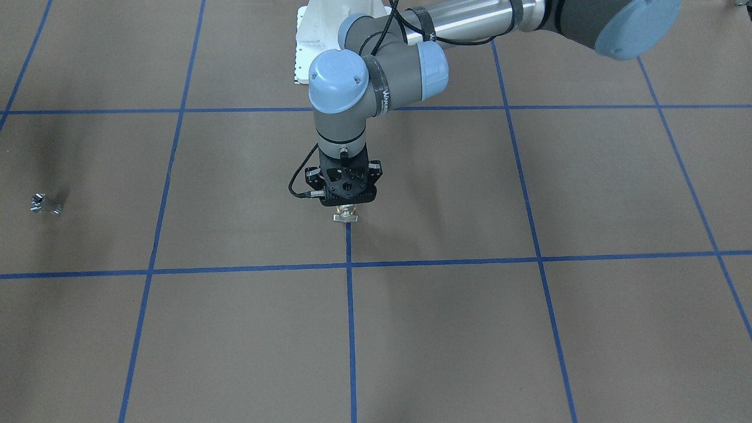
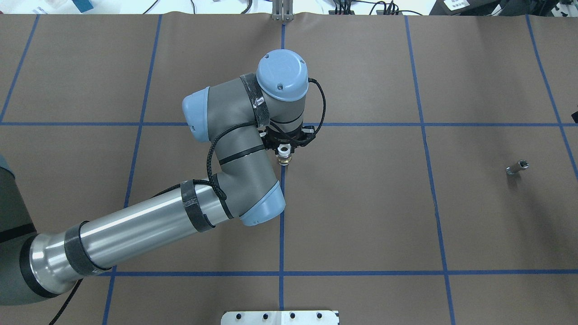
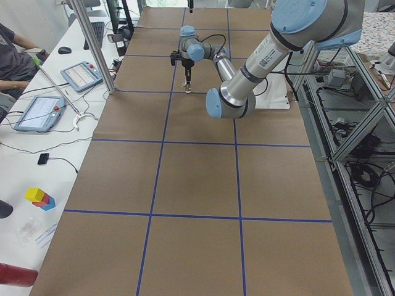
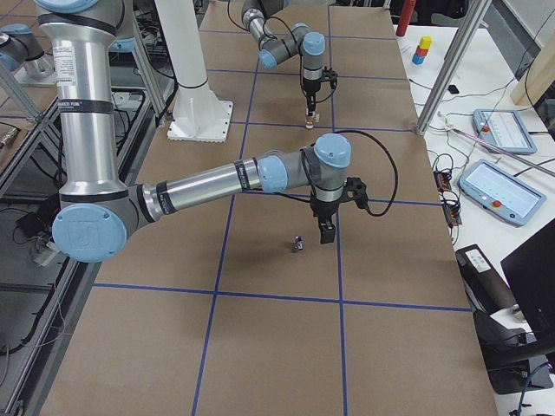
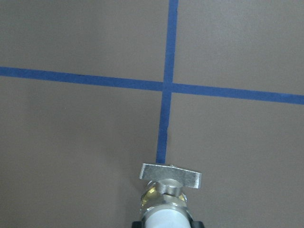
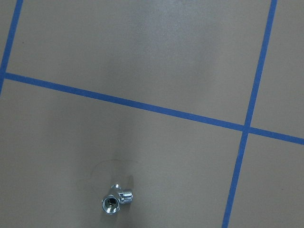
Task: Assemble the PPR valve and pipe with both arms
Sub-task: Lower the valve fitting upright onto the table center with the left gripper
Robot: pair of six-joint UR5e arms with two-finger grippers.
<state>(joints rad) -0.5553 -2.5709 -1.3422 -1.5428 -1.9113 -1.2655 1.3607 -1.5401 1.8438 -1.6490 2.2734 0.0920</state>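
My left gripper (image 2: 283, 152) is shut on a valve (image 1: 346, 216) with a brass body, a white end and a flat silver handle. It holds the valve upright just above the table, over a blue tape line. The valve fills the bottom of the left wrist view (image 5: 168, 190). A small silver threaded fitting (image 2: 517, 167) lies on the table far to my right and shows in the right wrist view (image 6: 117, 202). My right gripper (image 4: 327, 230) hangs above the table close beside the fitting (image 4: 297, 245). I cannot tell whether it is open or shut.
Brown paper with a blue tape grid (image 2: 282, 273) covers the table. The white pedestal base (image 2: 280, 317) is at the near edge. Tablets (image 4: 499, 186) and cables lie on the operators' side bench. Metal frame posts (image 4: 464, 43) stand at the far edge.
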